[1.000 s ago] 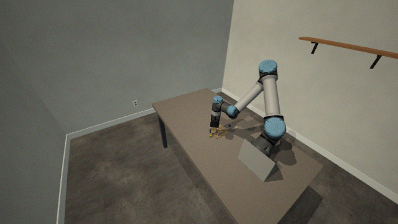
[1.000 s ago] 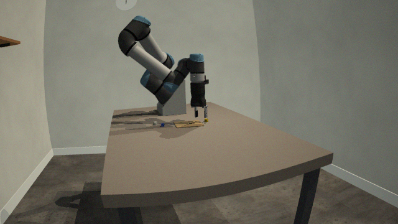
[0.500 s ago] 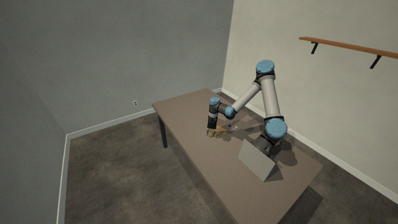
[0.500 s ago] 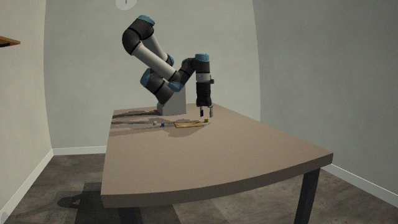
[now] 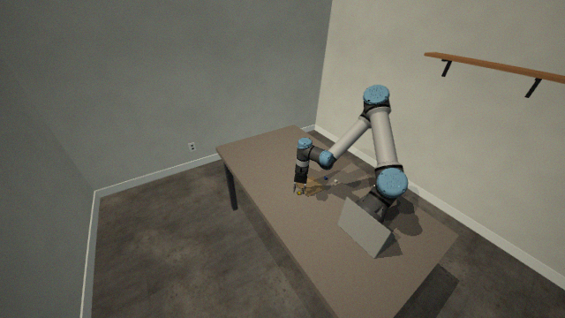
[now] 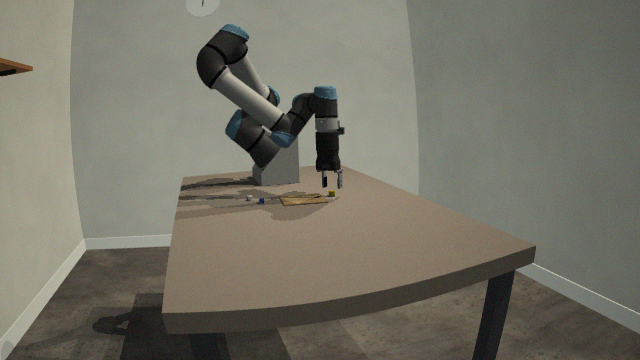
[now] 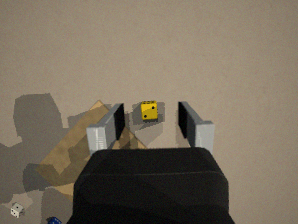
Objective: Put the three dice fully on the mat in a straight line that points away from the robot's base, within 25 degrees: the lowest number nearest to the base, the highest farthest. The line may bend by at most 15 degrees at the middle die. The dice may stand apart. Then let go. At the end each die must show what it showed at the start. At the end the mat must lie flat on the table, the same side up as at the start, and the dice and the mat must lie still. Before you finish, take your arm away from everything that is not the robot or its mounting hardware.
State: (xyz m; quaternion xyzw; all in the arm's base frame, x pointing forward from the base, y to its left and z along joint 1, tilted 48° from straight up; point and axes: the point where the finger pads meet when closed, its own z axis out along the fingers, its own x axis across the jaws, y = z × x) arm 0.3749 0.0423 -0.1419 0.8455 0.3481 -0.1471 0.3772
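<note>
Top view: the arm [image 5: 383, 137] reaches from its base toward the far long edge of the counter [image 5: 274, 221]. The pincer [image 5: 299, 191] points straight down above the yellow die [image 5: 299, 193], at the outer edge of the mat [image 5: 314, 185]. The blue die [image 5: 326, 177] and white die [image 5: 335, 181] lie off the mat, nearer the base.

Exterior view: the pincer [image 6: 332, 184] hangs just above the yellow die [image 6: 331, 193], which sits on the counter beside the mat [image 6: 303, 199].

Wrist view: the fingers stand fully apart, released and gripping nothing, with the yellow die [image 7: 149, 111] between them.
</note>
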